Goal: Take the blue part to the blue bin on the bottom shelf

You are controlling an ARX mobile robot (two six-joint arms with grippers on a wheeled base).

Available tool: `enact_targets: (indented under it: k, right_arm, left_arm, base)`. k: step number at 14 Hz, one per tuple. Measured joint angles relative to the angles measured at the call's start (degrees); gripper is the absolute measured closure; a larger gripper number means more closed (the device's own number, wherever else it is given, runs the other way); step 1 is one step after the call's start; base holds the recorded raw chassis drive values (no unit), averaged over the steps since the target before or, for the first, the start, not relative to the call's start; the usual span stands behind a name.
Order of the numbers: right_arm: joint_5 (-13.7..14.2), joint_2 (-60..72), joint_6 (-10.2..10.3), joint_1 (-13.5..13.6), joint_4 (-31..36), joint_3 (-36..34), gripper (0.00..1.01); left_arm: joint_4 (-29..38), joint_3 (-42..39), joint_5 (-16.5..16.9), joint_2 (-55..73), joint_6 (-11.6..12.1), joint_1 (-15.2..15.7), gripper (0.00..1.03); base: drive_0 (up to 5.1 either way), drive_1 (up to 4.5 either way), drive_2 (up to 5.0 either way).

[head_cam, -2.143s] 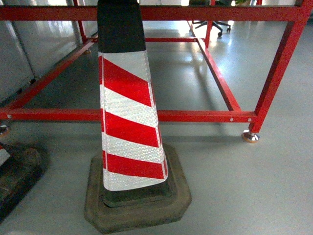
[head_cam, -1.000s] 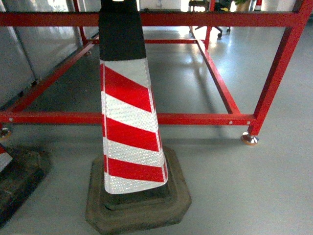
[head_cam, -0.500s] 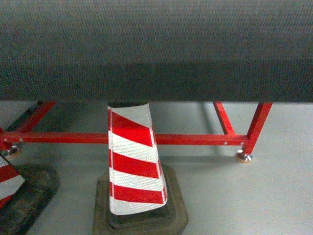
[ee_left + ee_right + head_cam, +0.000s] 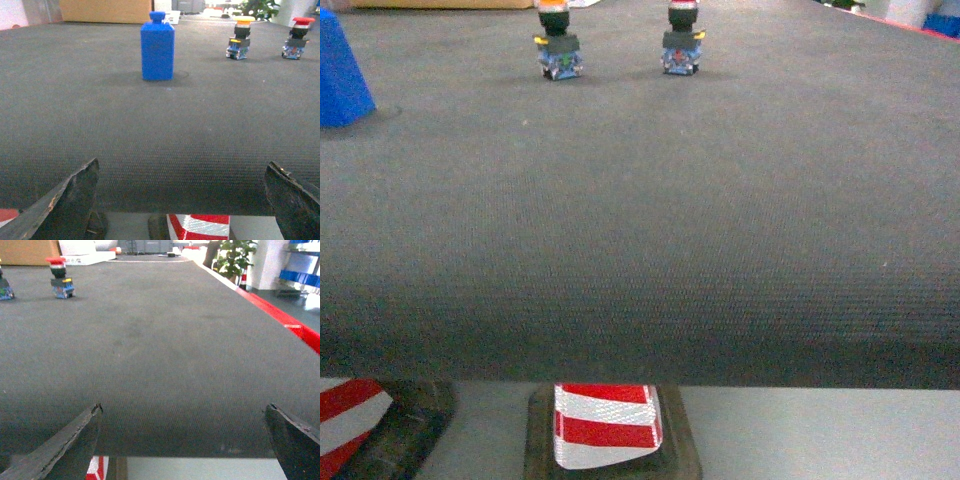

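Observation:
The blue part [image 4: 157,47] stands upright on the dark mat of the table [image 4: 150,130], far ahead of my left gripper [image 4: 182,162] and a little left of its centre. That gripper is open and holds nothing, its fingers hanging at the table's near edge. In the head view the blue part [image 4: 338,70] is cut off by the upper left corner. My right gripper [image 4: 183,406] is also open and empty at the near edge, further right. Neither gripper shows in the head view. Blue bins on a shelf show at the top right of the right wrist view.
A yellow-capped push button [image 4: 558,45] and a red-capped push button [image 4: 682,42] stand around the middle of the mat. Red-and-white traffic cones [image 4: 607,425] stand on the floor below the table's front edge. A red table edge [image 4: 285,320] runs along the right side.
The head view has risen from floor level under the red frame to the table top. The cone, which filled the frame before, now shows only at the bottom.

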Motion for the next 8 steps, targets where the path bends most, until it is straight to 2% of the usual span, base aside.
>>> enact_targets:
  k: [8]
  right_arm:
    - [-0.07,0.00,-0.09,0.00,0.00,0.00,0.03]
  left_arm:
    - [0.02,0.00,-0.11,0.00,0.00,0.00,0.05]
  base:
    - [0.0,0.00,0.0]
